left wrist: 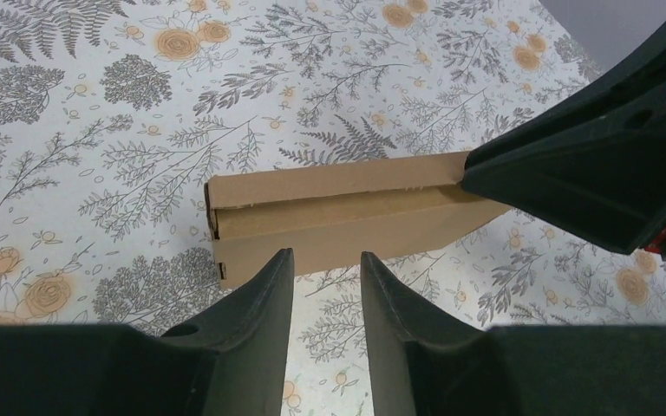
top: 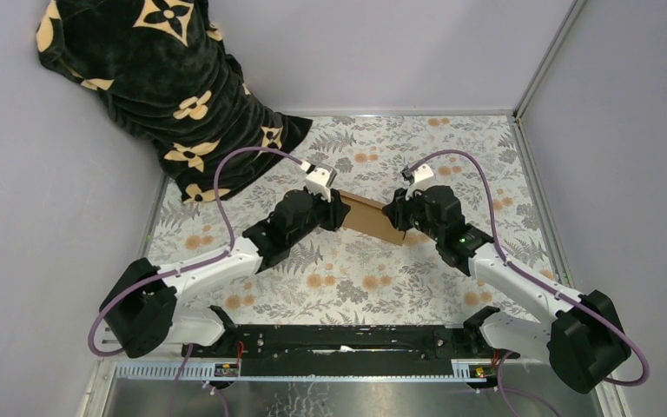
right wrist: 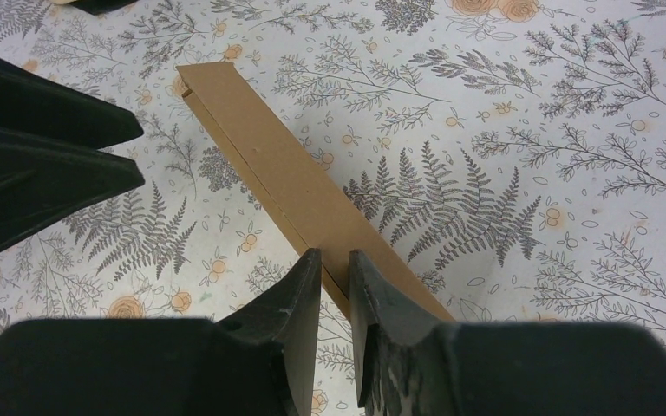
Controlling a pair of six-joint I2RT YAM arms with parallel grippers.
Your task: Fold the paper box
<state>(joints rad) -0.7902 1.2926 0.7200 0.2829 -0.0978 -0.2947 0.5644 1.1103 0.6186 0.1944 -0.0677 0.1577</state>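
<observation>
Lying near the middle of the counter (top: 452, 148), one paper box (top: 369, 217) sits between two arms, the left arm (top: 217, 261) and the right arm (top: 521, 282), whose wrists meet over it. It is plain brown corrugated cardboard, matte and folded into a long, narrow strip. From the left wrist, two layers show along its length, with a small notch at the free end.

The left jaws stand partly open. Their two black tapered fingers (left wrist: 260, 303) have a clear gap between them and nothing in it. The tips sit right at the box's near long edge, and whether they touch it cannot be told.

The right jaws are drawn almost together at the box's other end. From the right wrist, the cardboard's edge runs into the thin slit between the two fingers (right wrist: 295, 303), so they have the box pinched there.

The counter's surface carries a pale print of grey ferns and orange blooms. Two purple cables (top: 243, 161) loop over the arms, one on each. One black plush blanket (top: 165, 95) with cream flower motifs is bunched in the far left corner, well apart from the box.
</observation>
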